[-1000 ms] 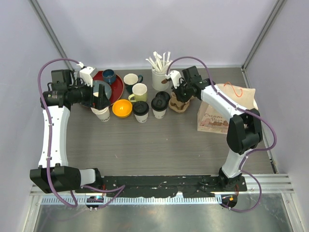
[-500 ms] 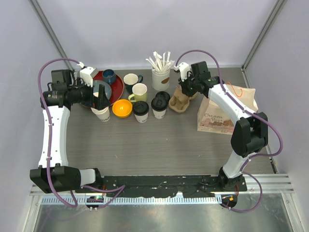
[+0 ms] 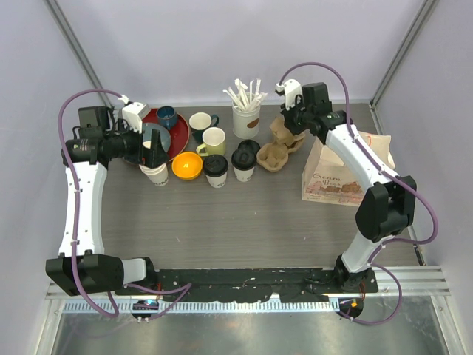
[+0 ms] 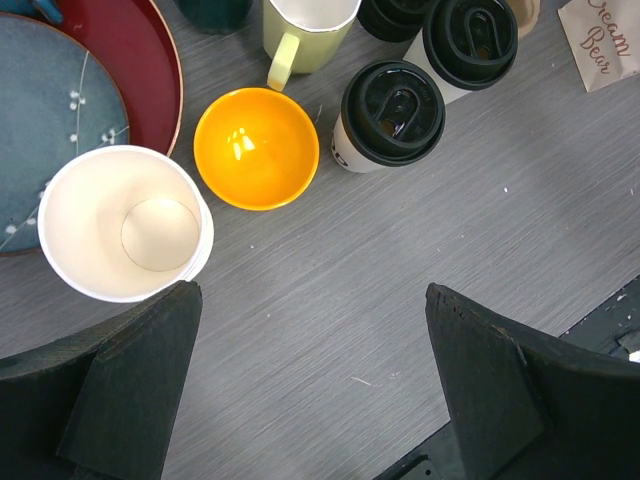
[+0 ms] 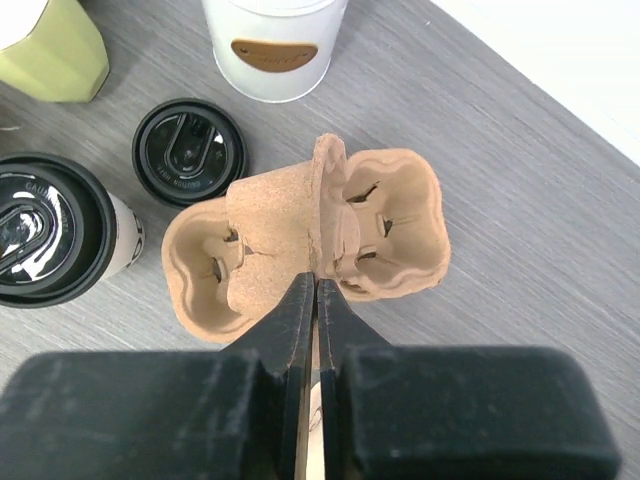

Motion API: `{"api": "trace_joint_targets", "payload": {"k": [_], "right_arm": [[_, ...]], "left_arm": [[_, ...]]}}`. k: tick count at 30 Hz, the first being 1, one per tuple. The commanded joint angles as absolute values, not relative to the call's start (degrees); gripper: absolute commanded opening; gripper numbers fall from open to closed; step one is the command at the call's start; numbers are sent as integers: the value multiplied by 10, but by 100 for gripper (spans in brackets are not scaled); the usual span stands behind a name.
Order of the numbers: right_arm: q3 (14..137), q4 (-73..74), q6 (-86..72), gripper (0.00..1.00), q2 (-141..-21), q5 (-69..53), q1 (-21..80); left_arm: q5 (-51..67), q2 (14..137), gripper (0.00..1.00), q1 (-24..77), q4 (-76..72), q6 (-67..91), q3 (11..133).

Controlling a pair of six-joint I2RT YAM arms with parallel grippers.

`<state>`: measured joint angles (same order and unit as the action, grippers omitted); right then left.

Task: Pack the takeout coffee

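Observation:
Two takeout coffee cups with black lids [image 3: 216, 169] [image 3: 243, 163] stand mid-table; the left wrist view shows them too [image 4: 393, 112] [image 4: 470, 40]. A third black lid [image 3: 251, 146] [image 5: 189, 150] sits just behind them; what is under it I cannot tell. My right gripper [image 3: 290, 130] [image 5: 317, 278] is shut on the middle ridge of a brown pulp cup carrier [image 3: 277, 148] [image 5: 390, 225], whose pockets still rest on the table to the right of the cups. My left gripper [image 3: 154, 151] [image 4: 310, 290] is open, over bare table beside a stack of lidless white cups [image 4: 125, 220].
A printed paper bag [image 3: 336, 174] lies at the right. A white canister of sticks [image 3: 246, 118] stands at the back. An orange bowl [image 3: 187, 165], a red tray with a blue plate [image 3: 177, 140], and ceramic mugs [image 3: 203, 122] [image 3: 213, 140] [image 3: 167, 116] crowd the back left.
My right gripper has moved back, to the right and upward, pulling the middle of the pulp carrier up with it. The left arm has not moved.

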<state>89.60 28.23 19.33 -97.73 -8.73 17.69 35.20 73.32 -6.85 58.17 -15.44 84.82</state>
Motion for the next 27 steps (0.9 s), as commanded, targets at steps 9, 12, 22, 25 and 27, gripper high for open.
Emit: {"api": "trace_joint_targets", "payload": {"k": [9, 12, 22, 25, 27], "right_arm": [[968, 285, 193, 1, -934, -83, 171], [955, 289, 182, 1, -916, -87, 172], [930, 325, 150, 1, -846, -9, 226], [933, 351, 136, 1, -826, 41, 261], [936, 378, 125, 1, -808, 67, 284]], "left_arm": [[366, 716, 98, -71, 585, -163, 859], [366, 716, 98, -72, 584, -163, 860], [359, 710, 98, -72, 585, -169, 857], [353, 706, 99, -72, 586, -170, 855], [347, 703, 99, -72, 588, -171, 855]]}}
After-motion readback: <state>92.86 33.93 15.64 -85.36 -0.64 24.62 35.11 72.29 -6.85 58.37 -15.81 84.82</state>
